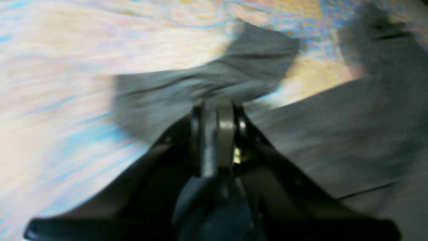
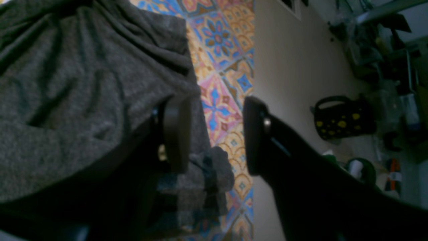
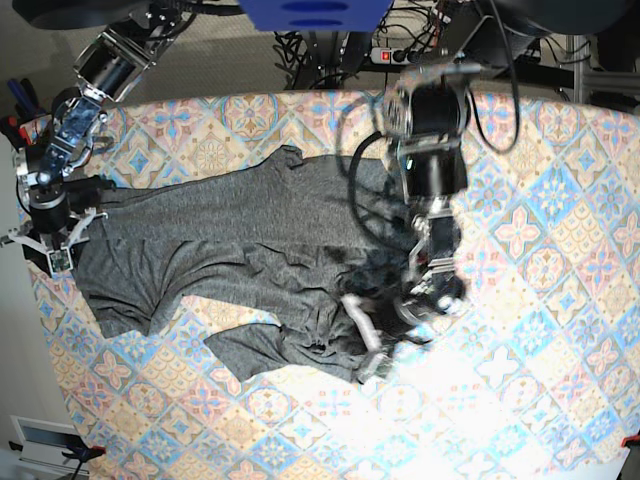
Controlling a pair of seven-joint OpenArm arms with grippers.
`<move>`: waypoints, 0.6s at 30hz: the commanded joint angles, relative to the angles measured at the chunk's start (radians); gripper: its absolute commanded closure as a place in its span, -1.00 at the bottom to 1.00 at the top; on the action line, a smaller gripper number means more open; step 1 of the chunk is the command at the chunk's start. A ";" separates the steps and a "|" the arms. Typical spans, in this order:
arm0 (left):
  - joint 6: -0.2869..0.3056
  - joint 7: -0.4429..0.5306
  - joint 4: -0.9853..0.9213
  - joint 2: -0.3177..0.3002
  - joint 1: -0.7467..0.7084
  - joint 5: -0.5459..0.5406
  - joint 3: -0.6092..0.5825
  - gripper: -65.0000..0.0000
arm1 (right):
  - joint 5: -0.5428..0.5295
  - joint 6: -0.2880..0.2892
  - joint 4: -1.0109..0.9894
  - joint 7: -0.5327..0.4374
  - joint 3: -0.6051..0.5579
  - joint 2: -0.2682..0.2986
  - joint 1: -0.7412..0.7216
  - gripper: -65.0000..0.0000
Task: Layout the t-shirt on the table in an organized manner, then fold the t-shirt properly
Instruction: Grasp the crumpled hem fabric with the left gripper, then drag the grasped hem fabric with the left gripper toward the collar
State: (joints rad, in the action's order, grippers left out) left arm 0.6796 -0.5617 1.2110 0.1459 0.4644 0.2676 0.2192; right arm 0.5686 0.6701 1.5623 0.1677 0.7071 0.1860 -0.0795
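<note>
So the left gripper [image 1: 217,110] is shut but empty above the t-shirt [image 3: 250,240]; in its wrist view the jaws sit tight together with grey jersey lying below and beyond the tips, and the whole shot is smeared with motion blur. In the base view it sits over the crumpled hem end of the shirt, around the middle of the tabletop.

The right gripper [image 2: 214,134] stands with its jaws clearly apart, holding nothing. One finger lies over the shirt fabric, the other over bare cloth, right by the table's side edge, at the shirt's other end.

The shirt itself is spread partly flat across the far half of the table [image 3: 560,300], but the near portion is rumpled and doubled over on itself, one sleeve flopped toward the near edge.

What could go wrong, as I see it: thin jersey like this slips easily, so a shallow pinch could let go mid-pull. Or the pinch may catch more than one layer, and pulling drags the bunch along instead of opening it. With the right side not anchoring anything, the whole shirt may just slide.

The surface is a patterned tile-print cloth in blue, pink and cream. Beyond the edge there's pale floor, a dark bag with yellow spots [image 2: 344,117], and cables behind the far edge.
</note>
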 commanded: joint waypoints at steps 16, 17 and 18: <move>-0.025 -0.163 0.309 -0.022 -0.120 -0.037 -0.100 0.78 | -0.015 -0.010 0.020 -0.020 -0.005 -0.067 -0.018 0.25; -0.025 -0.163 0.304 -0.022 -0.111 -0.037 -0.100 0.77 | -0.015 -0.010 0.020 -0.020 -0.004 -0.067 -0.018 0.25; -0.024 -0.168 0.289 -0.022 -0.085 -0.037 -0.100 0.74 | -0.015 -0.010 0.020 -0.020 0.000 -0.067 -0.018 0.25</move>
State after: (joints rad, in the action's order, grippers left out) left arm 0.6647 -0.7498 1.4868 0.1219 0.3344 0.2440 0.1204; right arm 0.5690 0.6735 1.5635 0.1684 0.7025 0.1028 -0.0807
